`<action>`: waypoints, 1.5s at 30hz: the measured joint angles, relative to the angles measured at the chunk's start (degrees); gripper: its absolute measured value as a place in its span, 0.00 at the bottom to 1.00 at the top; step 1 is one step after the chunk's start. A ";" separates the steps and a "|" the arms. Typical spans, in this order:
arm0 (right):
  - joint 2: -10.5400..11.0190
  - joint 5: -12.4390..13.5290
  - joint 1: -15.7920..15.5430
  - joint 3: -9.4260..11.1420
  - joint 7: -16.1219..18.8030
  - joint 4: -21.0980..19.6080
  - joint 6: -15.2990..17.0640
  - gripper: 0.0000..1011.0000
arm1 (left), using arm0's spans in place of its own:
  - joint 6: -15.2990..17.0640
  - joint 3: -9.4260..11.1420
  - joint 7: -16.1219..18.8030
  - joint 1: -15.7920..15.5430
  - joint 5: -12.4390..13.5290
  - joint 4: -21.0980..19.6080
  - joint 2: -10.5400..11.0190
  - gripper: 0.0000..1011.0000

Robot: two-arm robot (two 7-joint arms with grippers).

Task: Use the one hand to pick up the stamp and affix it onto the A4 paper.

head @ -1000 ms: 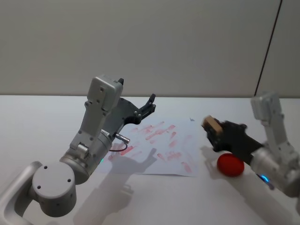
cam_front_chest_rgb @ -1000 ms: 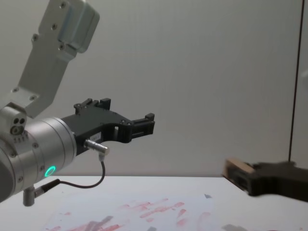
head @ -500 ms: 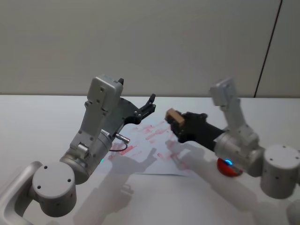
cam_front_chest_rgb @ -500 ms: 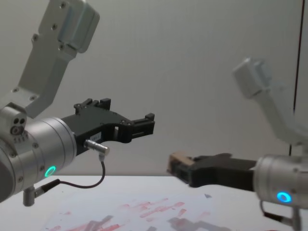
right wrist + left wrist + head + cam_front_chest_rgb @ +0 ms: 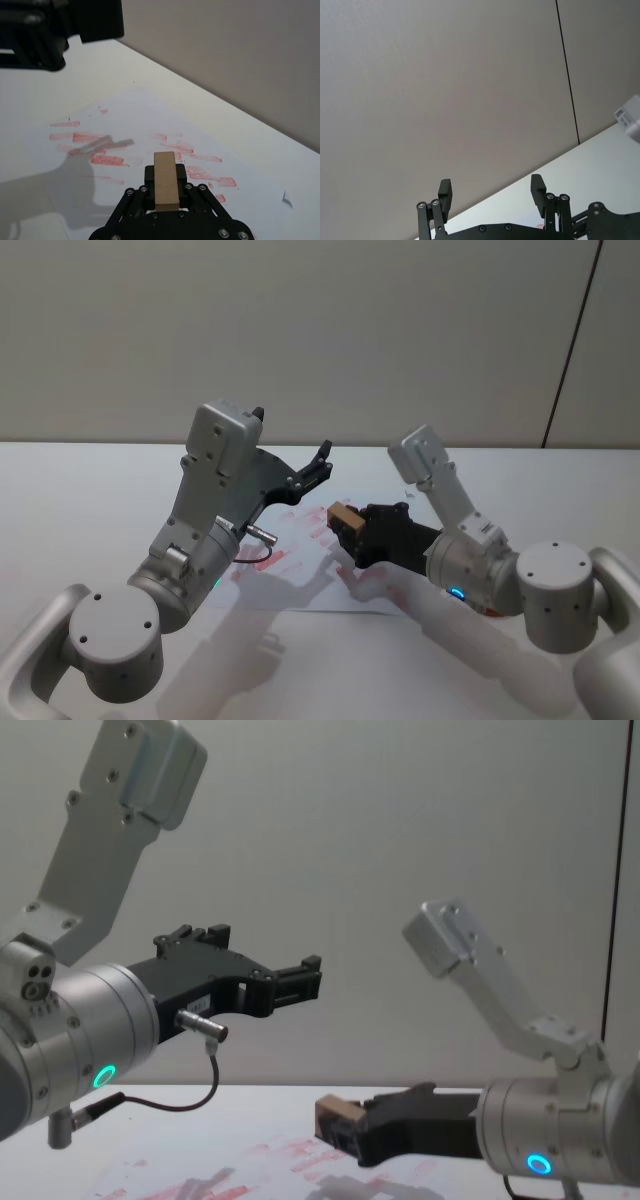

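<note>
My right gripper (image 5: pixel 348 527) is shut on the stamp (image 5: pixel 342 512), a small light-brown wooden block (image 5: pixel 165 179) clamped between its black fingers. It holds the stamp (image 5: pixel 334 1111) a little above the A4 paper (image 5: pixel 278 558), over the sheet's middle. The white paper (image 5: pixel 115 131) lies flat on the table and carries several smudgy red stamp marks. My left gripper (image 5: pixel 322 462) hangs raised over the paper's far left part, open and holding nothing (image 5: pixel 490 192). In the chest view the left gripper (image 5: pixel 312 976) sits well above the right gripper (image 5: pixel 342 1128).
The white table (image 5: pixel 80 500) runs to a plain wall behind. A sliver of a red round object (image 5: pixel 488 612) shows under the right arm. The left arm's bulky grey wrist (image 5: pixel 190 570) stands over the paper's near left corner.
The right gripper has carried the stamp leftward from beside the red object to over the paper, and lower. The left arm has not moved.
</note>
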 joint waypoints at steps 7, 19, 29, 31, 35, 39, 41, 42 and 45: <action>-0.15 -1.76 0.24 -0.59 0.24 1.26 1.08 0.22 | 0.00 0.00 0.00 0.00 0.00 0.00 0.00 0.99; -0.33 -1.80 -0.44 -1.50 -0.47 1.80 2.44 0.22 | 0.00 0.00 0.00 0.00 0.00 0.00 0.00 0.99; -0.37 -1.06 -1.21 -1.97 -1.85 1.84 3.03 0.22 | 0.00 0.00 0.00 0.00 0.00 0.00 0.00 0.99; -0.37 -1.03 -1.35 -1.98 -2.03 1.79 3.10 0.22 | 0.00 0.00 0.00 0.00 0.00 0.00 0.00 0.99; -0.13 -0.99 -1.74 -2.07 -2.41 1.50 3.43 0.22 | 0.00 0.00 0.00 0.00 0.00 0.00 0.00 0.99; 0.17 -1.02 -2.15 -2.09 -2.79 1.31 3.69 0.22 | 0.00 0.00 0.00 0.00 0.00 0.00 0.00 0.99; 0.27 -1.05 -2.28 -2.10 -2.93 1.27 3.75 0.22 | 0.00 0.00 0.00 0.00 0.00 0.00 0.00 0.99; 0.33 -1.07 -2.38 -2.12 -3.03 1.26 3.76 0.22 | 0.00 0.00 0.00 0.00 0.00 0.00 0.00 0.99; 0.39 -1.08 -2.48 -2.14 -3.17 1.24 3.76 0.22 | 0.00 0.00 0.00 0.00 0.00 0.00 0.00 0.99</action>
